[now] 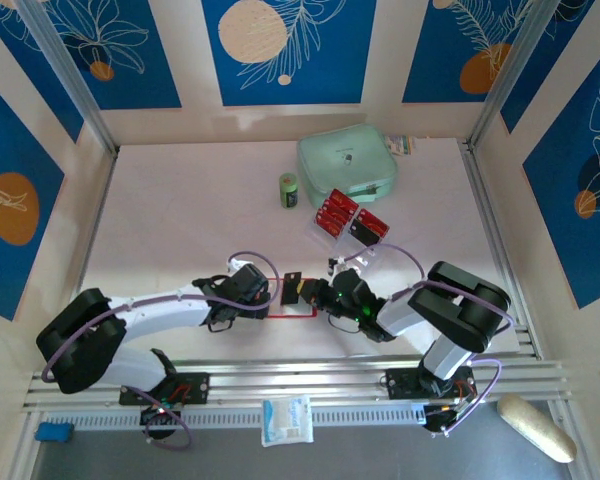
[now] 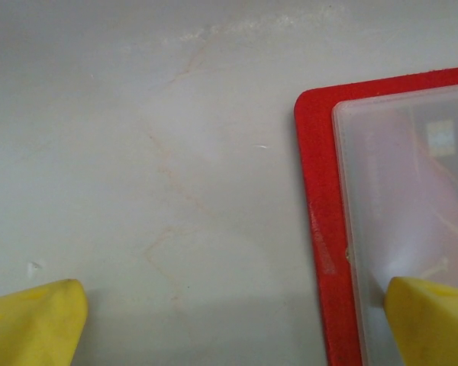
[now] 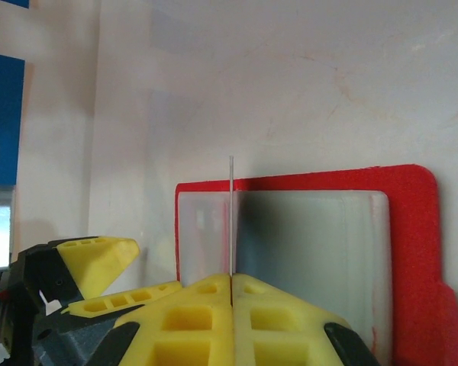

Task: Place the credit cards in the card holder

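Right gripper [image 3: 231, 284] fingers pressing together, pinching 1 card [image 3: 231, 213] upright, edge-on. Card holder [image 3: 412, 252] lying open just ahead of and under them, pale pocket facing up. Left gripper [image 2: 229, 324] fingers [image 2: 30, 324] standing spread wide, gripping nothing; 1 tip hanging over the holder's pocket corner, the other over bare table [image 2: 137, 152]. Well beyond both: clear tray [image 1: 317, 228] holding red and black credit cards [image 1: 337, 212], mint pouch [image 1: 347, 165] sitting just behind it.
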Robot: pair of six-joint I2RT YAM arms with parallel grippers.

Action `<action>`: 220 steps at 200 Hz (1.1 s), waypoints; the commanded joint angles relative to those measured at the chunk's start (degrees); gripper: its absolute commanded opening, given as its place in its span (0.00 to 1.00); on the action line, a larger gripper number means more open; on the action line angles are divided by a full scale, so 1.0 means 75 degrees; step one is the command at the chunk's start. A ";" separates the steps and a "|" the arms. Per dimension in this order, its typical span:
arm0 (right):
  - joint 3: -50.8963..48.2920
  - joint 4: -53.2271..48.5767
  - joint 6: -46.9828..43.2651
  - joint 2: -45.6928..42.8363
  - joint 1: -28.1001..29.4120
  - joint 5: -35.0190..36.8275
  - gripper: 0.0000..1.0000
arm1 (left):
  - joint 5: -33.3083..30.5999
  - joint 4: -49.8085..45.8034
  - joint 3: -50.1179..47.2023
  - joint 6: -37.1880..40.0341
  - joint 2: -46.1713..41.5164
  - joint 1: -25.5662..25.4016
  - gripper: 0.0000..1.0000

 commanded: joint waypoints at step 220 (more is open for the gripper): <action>-0.0150 0.0212 0.0039 -0.0252 0.0169 -0.0008 0.00 | -0.0045 -0.0305 -0.0229 -0.0090 -0.0152 0.0054 1.00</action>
